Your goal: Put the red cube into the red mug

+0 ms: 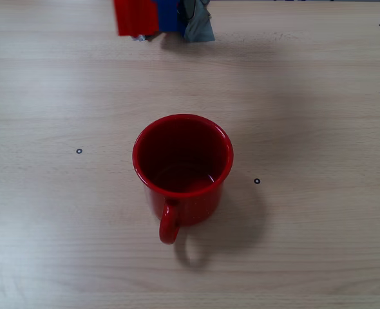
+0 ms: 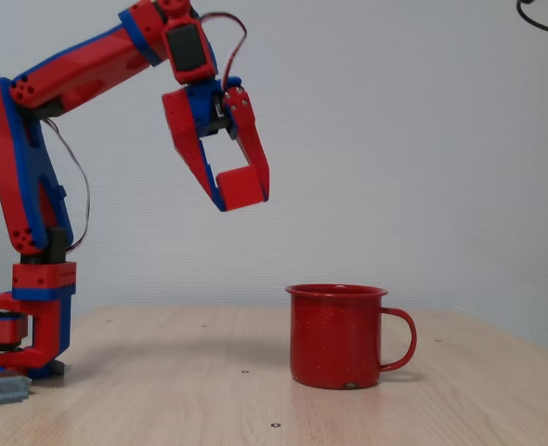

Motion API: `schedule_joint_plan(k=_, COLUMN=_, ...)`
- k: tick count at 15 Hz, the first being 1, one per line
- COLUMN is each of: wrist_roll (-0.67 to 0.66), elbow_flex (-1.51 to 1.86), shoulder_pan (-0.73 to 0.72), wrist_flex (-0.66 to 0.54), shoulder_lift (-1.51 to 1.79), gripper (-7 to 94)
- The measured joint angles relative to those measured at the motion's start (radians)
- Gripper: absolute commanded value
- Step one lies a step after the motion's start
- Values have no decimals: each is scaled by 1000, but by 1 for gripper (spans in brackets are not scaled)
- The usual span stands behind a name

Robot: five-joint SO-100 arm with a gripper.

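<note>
High above the red mug [image 2: 337, 335] and off to its handle-less side in the side-on fixed view, my gripper [image 2: 240, 189] pinches the red cube [image 2: 241, 187] between narrowed fingers, lifted clear so I can carry it over the open rim

Red mug [image 2: 337, 336] w/ faint speckles, red cube [image 2: 241, 188], red-blue arm [image 2: 79, 79], pale woodgrain table [image 1: 319, 129].
</note>
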Motion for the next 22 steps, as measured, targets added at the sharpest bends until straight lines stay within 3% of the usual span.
schedule_joint_plan(k=3, wrist_roll=78, elbow_flex=-11, shoulder_pan=-77, wrist_flex=-2, shoulder_lift=-48, gripper=0)
schedule_joint_plan(k=11, wrist_roll=164, elbow_flex=-433, shoulder_pan=-110, wrist_flex=-63, shoulder_lift=-561, gripper=0)
schedule_joint_plan(k=22, wrist_roll=169, elbow_flex=-472, shoulder_pan=-161, wrist_flex=-189, shoulder_lift=-741, gripper=0)
